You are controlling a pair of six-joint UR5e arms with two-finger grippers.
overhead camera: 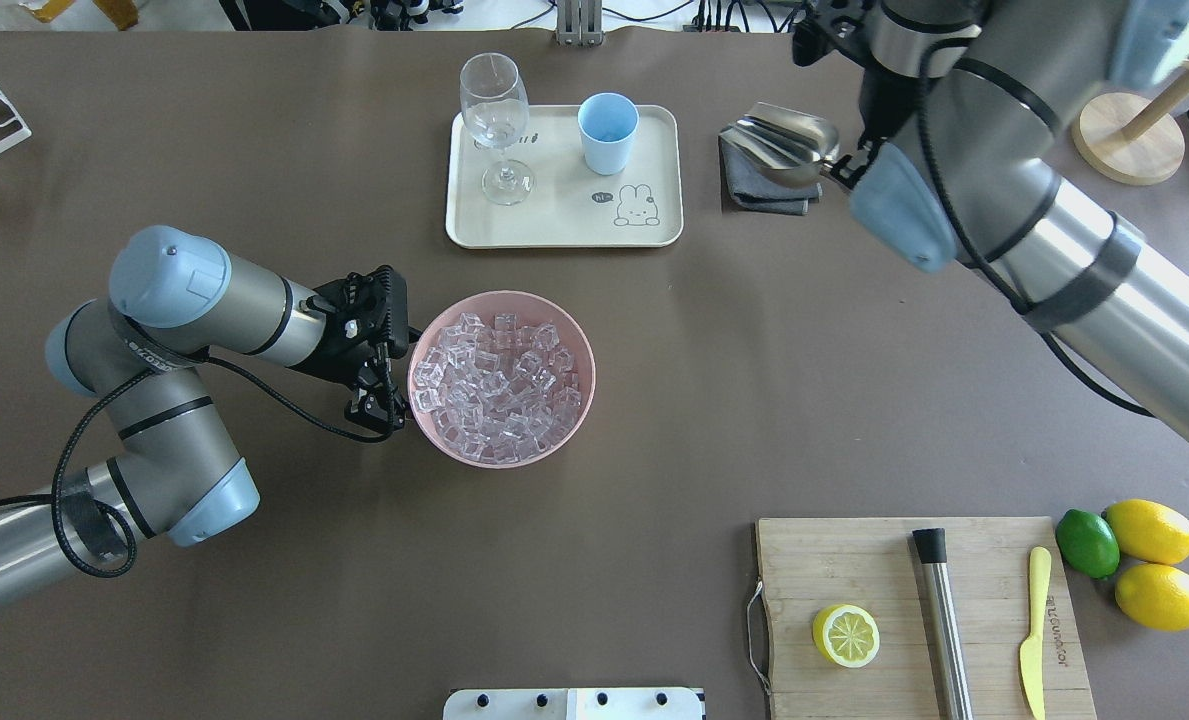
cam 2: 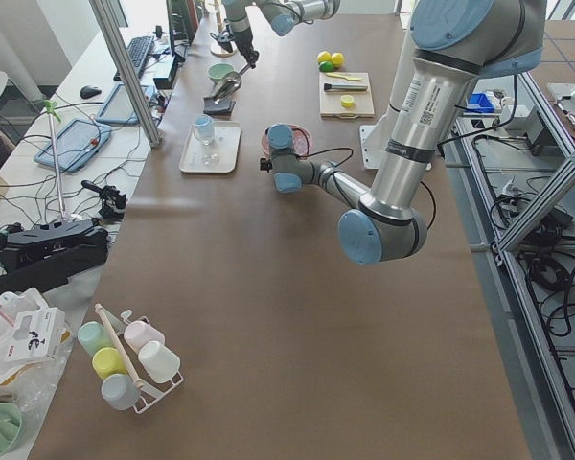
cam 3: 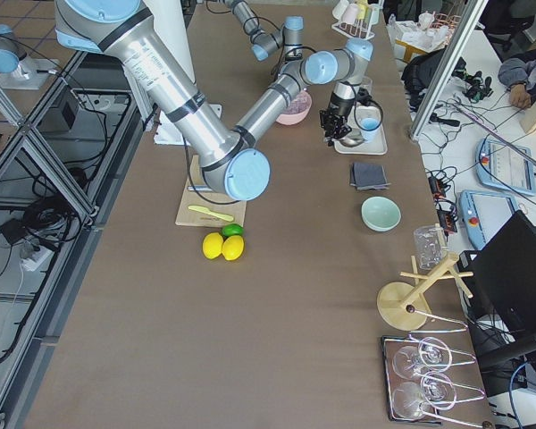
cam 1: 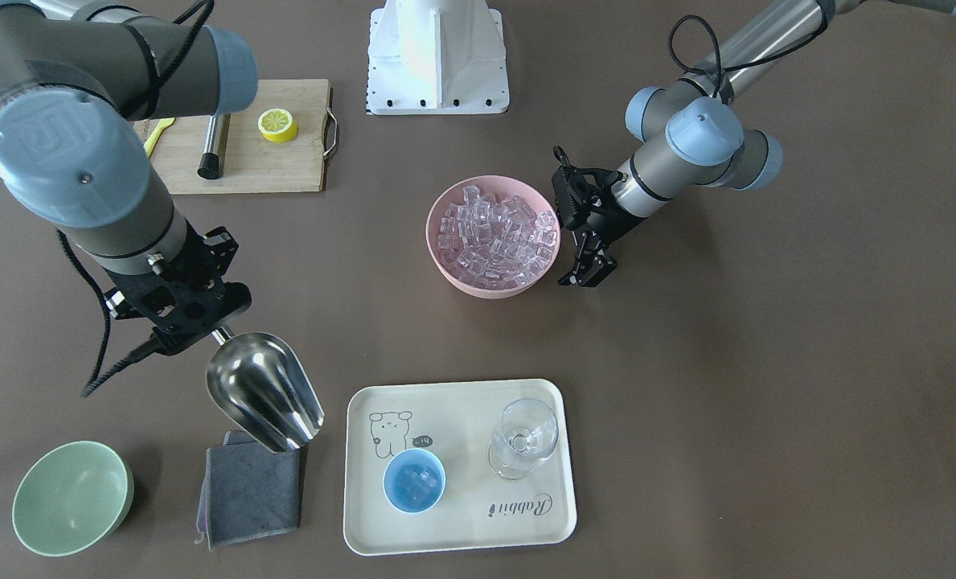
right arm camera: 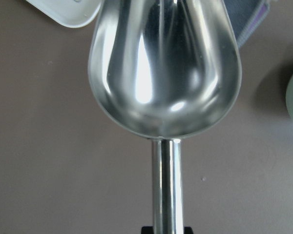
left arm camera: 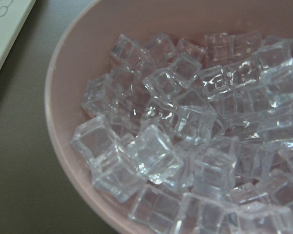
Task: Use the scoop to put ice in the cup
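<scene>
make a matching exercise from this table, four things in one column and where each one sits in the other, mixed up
Things
1. scoop
2. cup
3. most of the ice
4. lemon half

Places
a. on the wooden board
b. in the pink bowl
c. gripped by the right tool
d. on the tray, beside the stemmed glass

Pairs: 1-c, 2-d, 3-b, 4-a
</scene>
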